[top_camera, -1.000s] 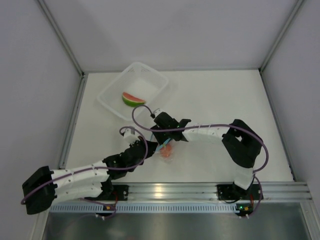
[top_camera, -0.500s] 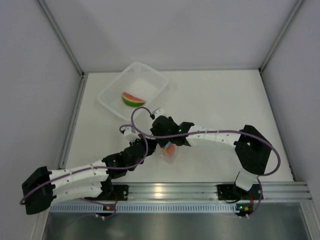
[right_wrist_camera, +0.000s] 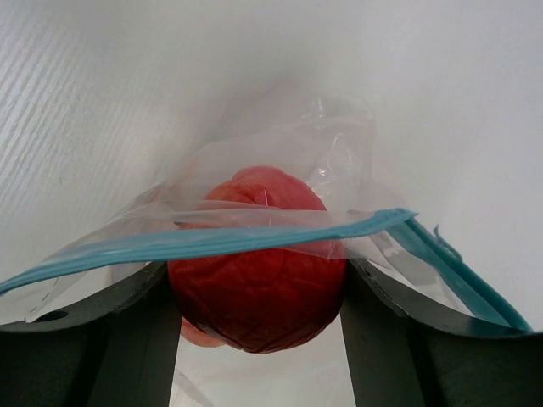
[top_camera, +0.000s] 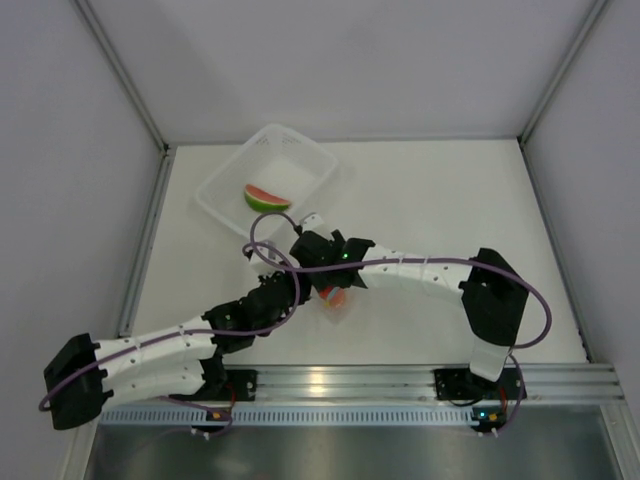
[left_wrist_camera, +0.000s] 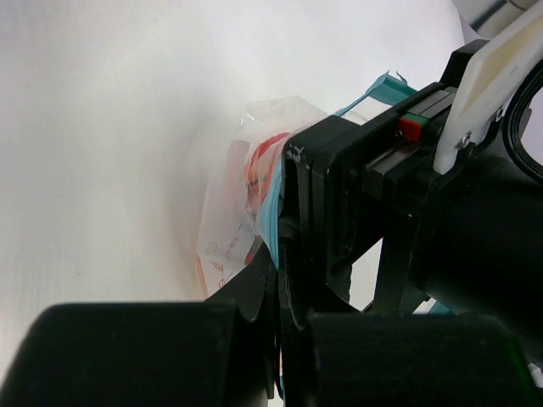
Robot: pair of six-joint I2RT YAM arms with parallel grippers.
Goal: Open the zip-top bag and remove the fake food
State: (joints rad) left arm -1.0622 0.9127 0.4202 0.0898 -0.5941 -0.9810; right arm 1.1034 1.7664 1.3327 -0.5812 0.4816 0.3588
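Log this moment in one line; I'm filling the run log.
left tool: shut on zip-top bag | right tool: shut on red ball at bag mouth | watermelon wedge: in basket

The white table (top_camera: 440, 200) is carrying a white mesh-sided basket (top_camera: 290, 170), which is sitting toward its far-left corner. The clear zip-top bag (top_camera: 340, 308) is resting on the surface near the middle, apart from the basket.

My overhead camera is looking down from above and behind me over the whole table (top_camera: 450, 190), near edge to far edge. My left wrist camera is sitting low and very close, facing the zip-top bag (left_wrist_camera: 222, 229) from its near-left. My right wrist camera is peering down between its own fingers (right_wrist_camera: 110, 339) onto the red ball (right_wrist_camera: 254, 288); all three are sharing that bag.
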